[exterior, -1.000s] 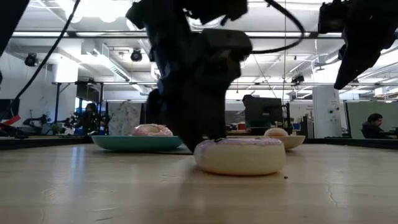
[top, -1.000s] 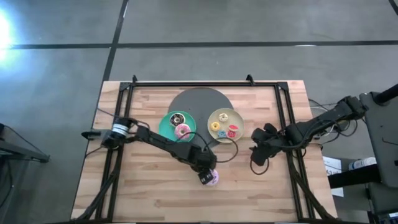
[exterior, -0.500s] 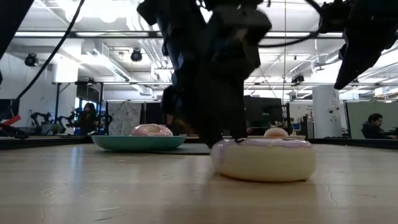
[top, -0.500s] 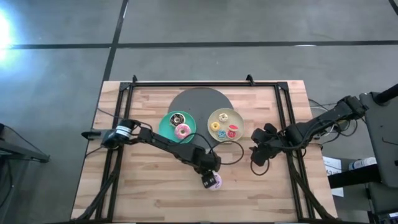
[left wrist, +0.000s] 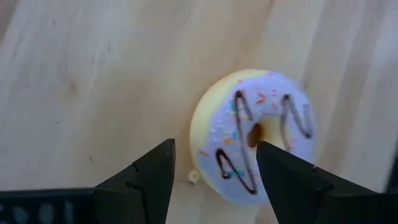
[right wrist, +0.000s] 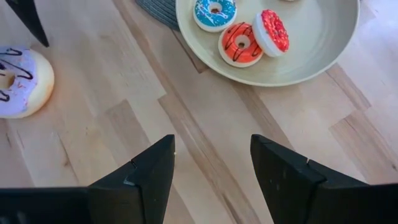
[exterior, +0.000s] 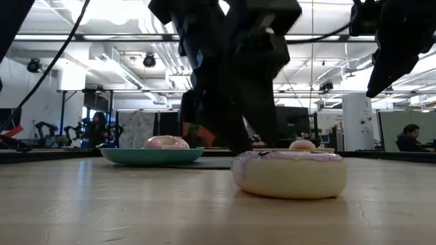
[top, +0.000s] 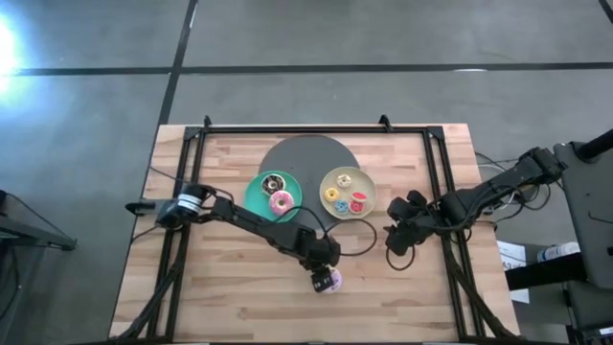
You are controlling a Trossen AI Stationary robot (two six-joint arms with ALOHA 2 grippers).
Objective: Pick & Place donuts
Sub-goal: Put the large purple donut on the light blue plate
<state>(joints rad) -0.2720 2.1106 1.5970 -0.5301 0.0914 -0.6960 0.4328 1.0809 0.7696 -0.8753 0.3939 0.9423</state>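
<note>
The lilac sprinkled donut [top: 331,283] lies flat on the bare wood near the table's middle, large in the low view [exterior: 289,173]. My left gripper [top: 323,277] hangs over it, open, pointing down: in its wrist view [left wrist: 214,144] one finger stands outside the donut's rim and the other over the ring by the hole. The chocolate donut [top: 273,182] and the pink donut [top: 282,202] rest on the teal plate [top: 257,195]. The blue [right wrist: 214,12], orange [right wrist: 239,43] and red [right wrist: 272,31] tiny donuts lie on the beige plate [right wrist: 311,56]. My right gripper [top: 395,251] waits open to the right, holding nothing. My left gripper comes at the lilac donut from above, one finger [left wrist: 283,174] over the ring next to the hole [left wrist: 254,134], the other finger [left wrist: 152,177] beside the outer rim. The donut sits flat on the table. I cannot tell whether either finger touches it.
A dark grey round mat [top: 306,153] lies under the far parts of both plates. A black frame [top: 316,129] runs along the table's far edge and sides. Bare wood lies around the lilac donut toward the near edge. People and equipment show far behind in the low view.
My left gripper moved a little toward the table's near edge, and the lilac donut slid the same way with it, staying flat. In the last half second the donut has kept its place. The right arm kept still.
</note>
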